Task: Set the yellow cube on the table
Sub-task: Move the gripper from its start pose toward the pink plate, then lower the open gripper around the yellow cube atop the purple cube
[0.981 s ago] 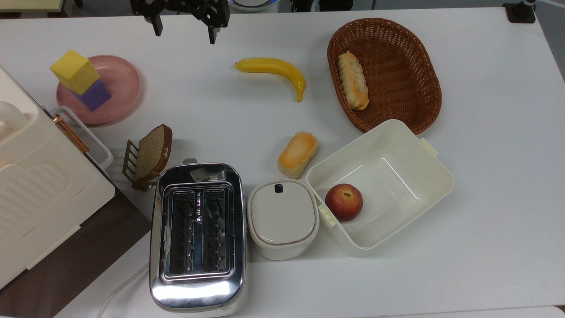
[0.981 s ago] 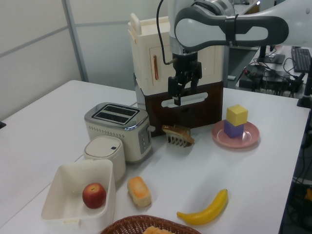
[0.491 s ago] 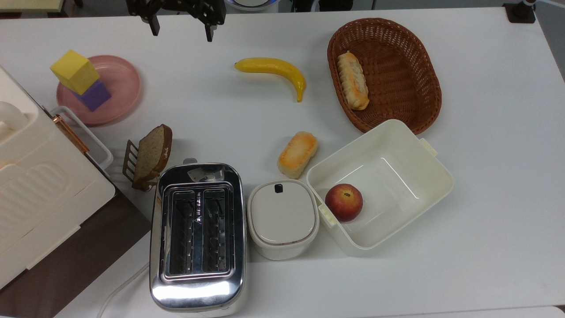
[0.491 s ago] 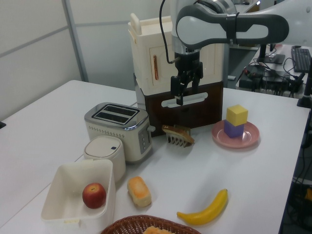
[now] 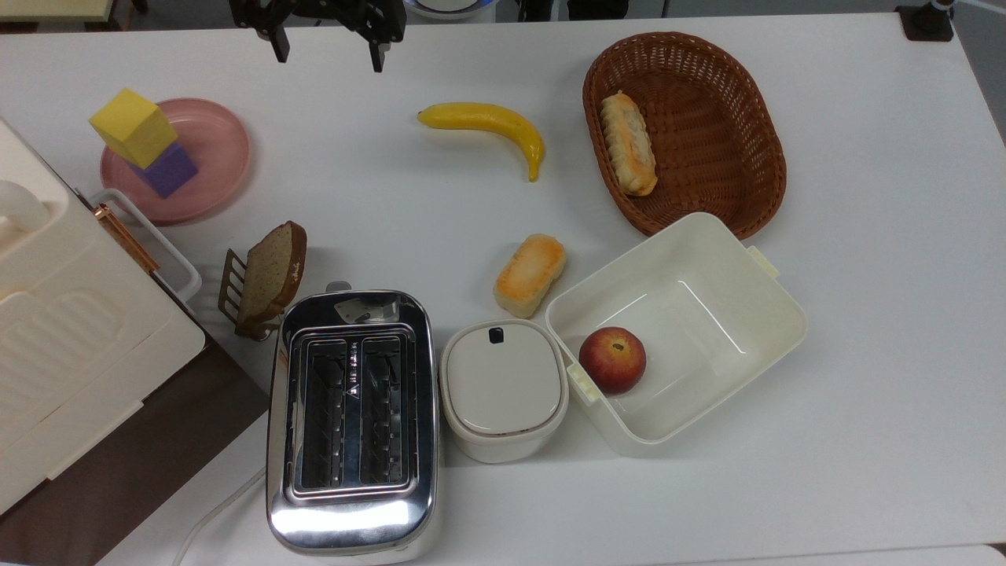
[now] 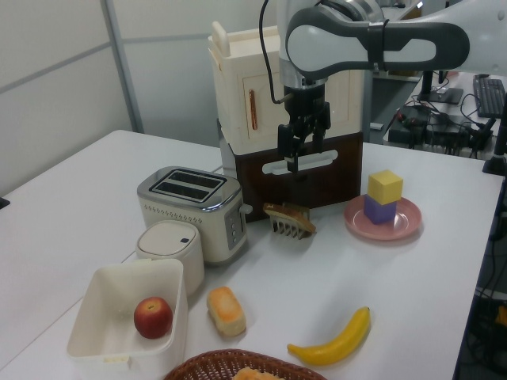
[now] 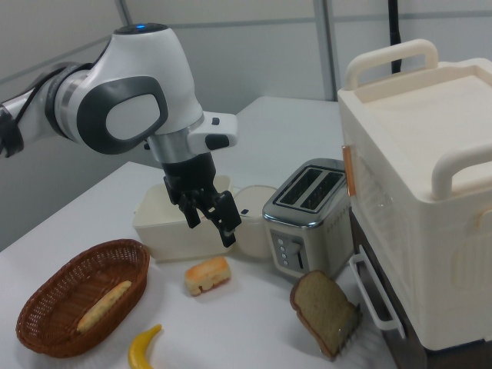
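The yellow cube point(image 5: 132, 126) point(image 6: 385, 186) stands on top of a purple cube point(image 5: 170, 170) point(image 6: 380, 210) on the round pink plate point(image 5: 212, 157) point(image 6: 404, 226), at the top view's left. My gripper point(image 5: 328, 53) point(image 6: 289, 157) point(image 7: 211, 229) hangs open and empty well above the white table point(image 5: 864, 236), at the top view's upper edge, to the right of the plate there. It is far from the cube. In the left view it hangs in front of the cream cabinet, left of the cubes.
A banana point(image 5: 487, 126) lies mid-table, with a wicker basket point(image 5: 731, 102) holding bread to its right. A toaster point(image 5: 351, 417), a lidded pot point(image 5: 503, 389), a bun point(image 5: 530, 271), a white bin point(image 5: 754, 330) with an apple and a bread slice on a rack point(image 5: 267, 275) fill the front. A cream cabinet point(image 5: 71, 338) stands left.
The open gripper has hardly moved. The cubes and everything else have not moved.
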